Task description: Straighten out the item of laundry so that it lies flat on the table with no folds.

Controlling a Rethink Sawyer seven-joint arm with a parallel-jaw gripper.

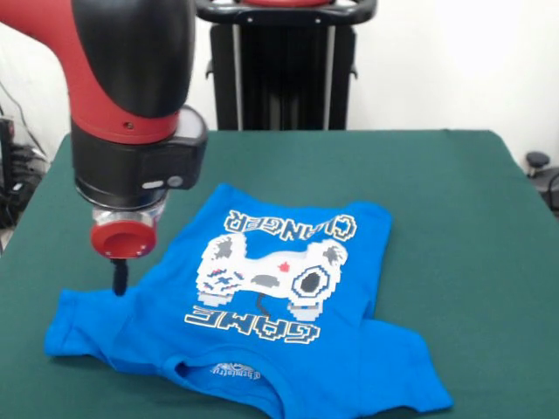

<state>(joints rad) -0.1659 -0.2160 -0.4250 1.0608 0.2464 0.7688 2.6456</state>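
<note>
1. Located blue T-shirt [262,323] on the green bench [454,227], print side up, collar toward the near edge, hem toward the far side. Sat left of the bench's middle, well clear of the far and right edges.
2. Noted white game-controller print [272,275] and "GAME CHANGER" lettering reading upside down from this camera; print area mostly smooth.
3. Noted sleeve at picture left [83,327] spread out flat; sleeve at picture right [406,375] angled toward the near corner, with a crease where it met the body.
4. Noted right side of the body near the hem turned in along a slanted line, likely a fold left to undo.
5. Found pincer [120,279] hanging from the red and black arm [131,78], over the shoulder area by the left sleeve, tip well above the cloth; no contact.
6. Pincer state: only one dark narrow tip visible below the red wrist flange; could not tell whether spread or pressed together; not pinching fabric.
7. Judged placement: positioned over the sleeve edge, probably to drag that side outward and flatten it.
8. Judged task mostly done; right-hand creases outstanding.
</note>
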